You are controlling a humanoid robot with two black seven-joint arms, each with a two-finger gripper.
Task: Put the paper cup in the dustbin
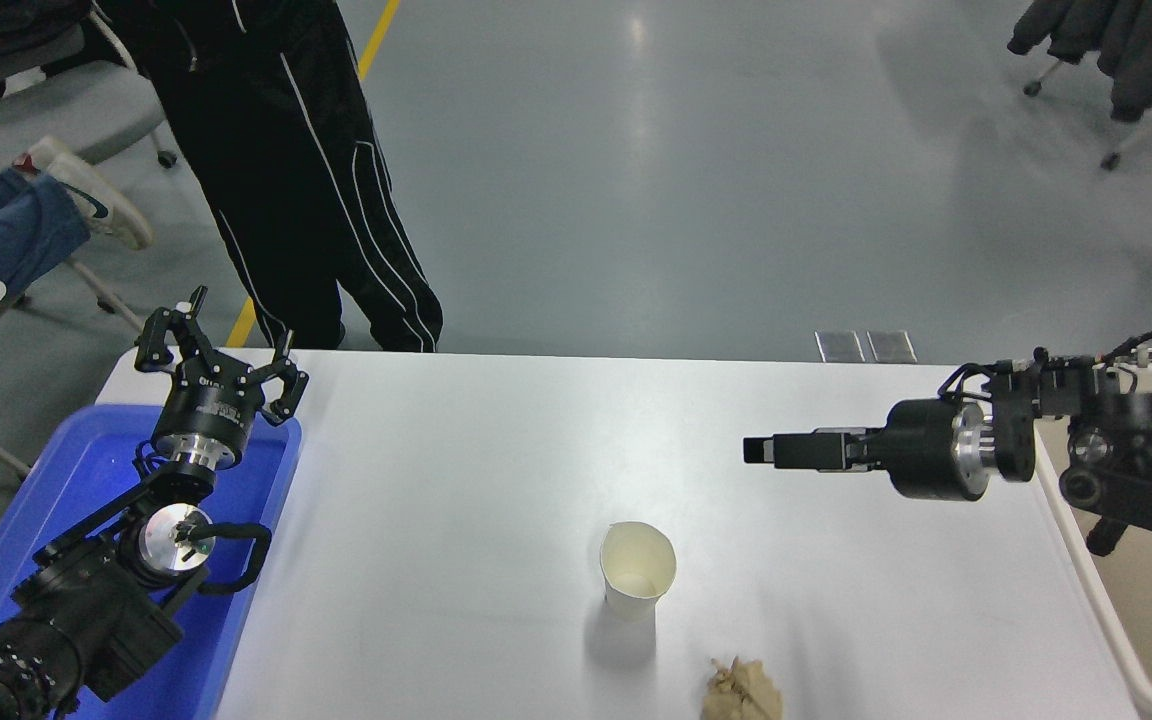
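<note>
The white paper cup [638, 568] stands upright on the white table [496, 450], front of centre, with its cream inside showing. The beige dustbin [1086, 582] sits off the table's right edge, partly hidden by my right arm. My right gripper [758, 450] points left over the table, up and to the right of the cup and well apart from it. It is seen edge-on, so I cannot tell its state. My left gripper [226, 335] is parked open and empty over the blue tray at the left.
A crumpled brown paper wad [741, 692] lies at the table's front edge, right of the cup. A blue plastic tray [66, 470] sits at the left. A person in black trousers [306, 200] stands at the far left corner.
</note>
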